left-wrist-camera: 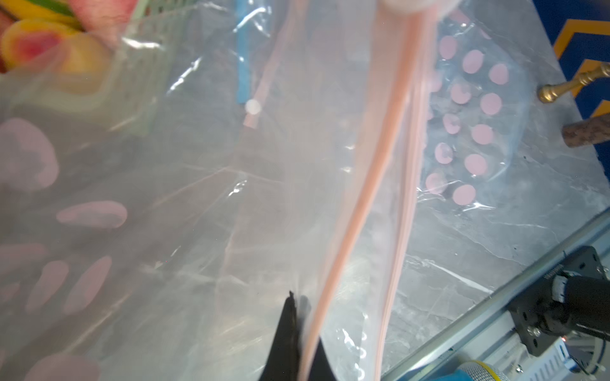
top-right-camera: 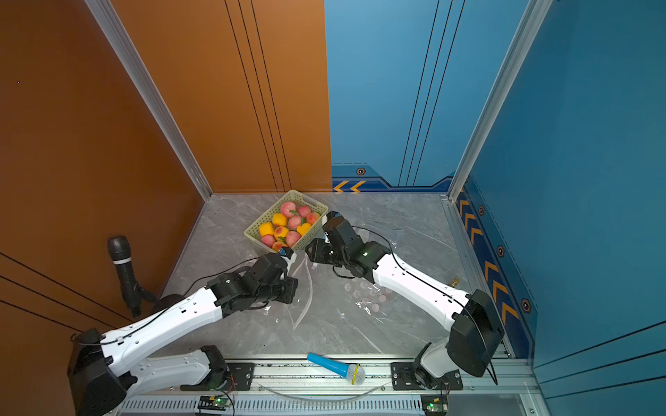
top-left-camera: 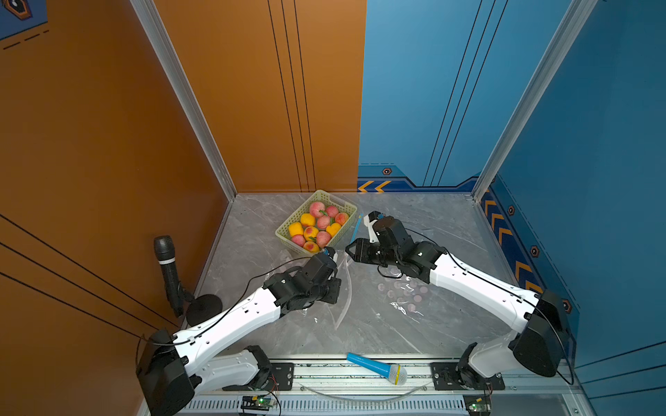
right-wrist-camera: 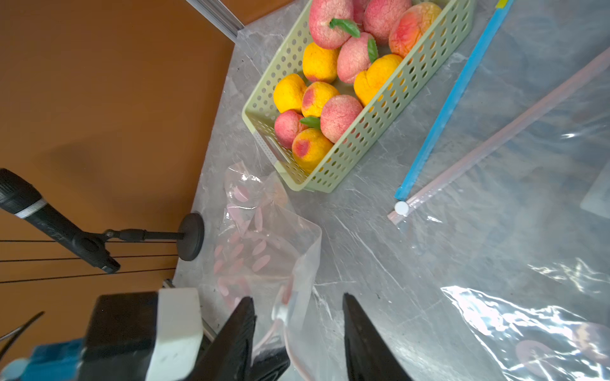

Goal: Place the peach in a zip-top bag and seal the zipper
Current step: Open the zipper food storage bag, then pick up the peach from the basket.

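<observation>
The left gripper (left-wrist-camera: 294, 306) pinches the clear pink-dotted plastic zip-top bag (right-wrist-camera: 270, 231), the right gripper (right-wrist-camera: 297, 298) holds its jaws spread close to it, and pink and yellow peaches (top-left-camera: 317, 225) lie in the far pale-green perforated basket (right-wrist-camera: 363, 138)

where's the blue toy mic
In both top views the blue toy microphone lies on the front rail, between the left arm's base and the right arm's base.
</observation>
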Controlling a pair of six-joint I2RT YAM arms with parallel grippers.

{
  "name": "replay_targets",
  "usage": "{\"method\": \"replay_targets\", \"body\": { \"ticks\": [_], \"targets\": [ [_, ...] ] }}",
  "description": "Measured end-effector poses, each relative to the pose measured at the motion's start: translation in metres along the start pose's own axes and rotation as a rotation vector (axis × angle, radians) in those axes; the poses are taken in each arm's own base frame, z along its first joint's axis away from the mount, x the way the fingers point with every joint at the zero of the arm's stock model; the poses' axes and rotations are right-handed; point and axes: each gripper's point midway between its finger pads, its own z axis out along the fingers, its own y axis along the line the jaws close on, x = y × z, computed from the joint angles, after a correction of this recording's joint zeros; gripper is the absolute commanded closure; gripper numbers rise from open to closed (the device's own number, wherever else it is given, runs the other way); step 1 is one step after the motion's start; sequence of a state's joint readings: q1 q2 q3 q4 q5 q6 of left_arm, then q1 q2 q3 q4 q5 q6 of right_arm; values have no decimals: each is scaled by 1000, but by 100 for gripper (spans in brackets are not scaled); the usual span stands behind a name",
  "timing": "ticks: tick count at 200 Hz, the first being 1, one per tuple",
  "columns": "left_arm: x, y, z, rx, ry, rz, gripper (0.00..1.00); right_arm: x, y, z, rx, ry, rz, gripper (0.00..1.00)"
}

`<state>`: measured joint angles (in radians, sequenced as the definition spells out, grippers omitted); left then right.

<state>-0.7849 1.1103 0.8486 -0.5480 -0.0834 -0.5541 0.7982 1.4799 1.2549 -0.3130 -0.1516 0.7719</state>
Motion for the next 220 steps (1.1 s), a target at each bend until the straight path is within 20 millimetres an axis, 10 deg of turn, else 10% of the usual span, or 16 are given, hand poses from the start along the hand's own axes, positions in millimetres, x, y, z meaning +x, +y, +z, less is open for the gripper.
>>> {"method": "replay_targets", "body": {
  "ticks": [84,143,220],
  "targets": [
    [-32,70,-63,-158,-295,-256,100,-70,13,-4,-12,-121,-86,46],
    [-34,121,-77,-299,-342,-392,100,-89,-2,97,101,-17,-265,48],
    [-31,138,-67,-313,-293,-463,100,-45,-38,199,239,183,-503,41]
  ]
}}
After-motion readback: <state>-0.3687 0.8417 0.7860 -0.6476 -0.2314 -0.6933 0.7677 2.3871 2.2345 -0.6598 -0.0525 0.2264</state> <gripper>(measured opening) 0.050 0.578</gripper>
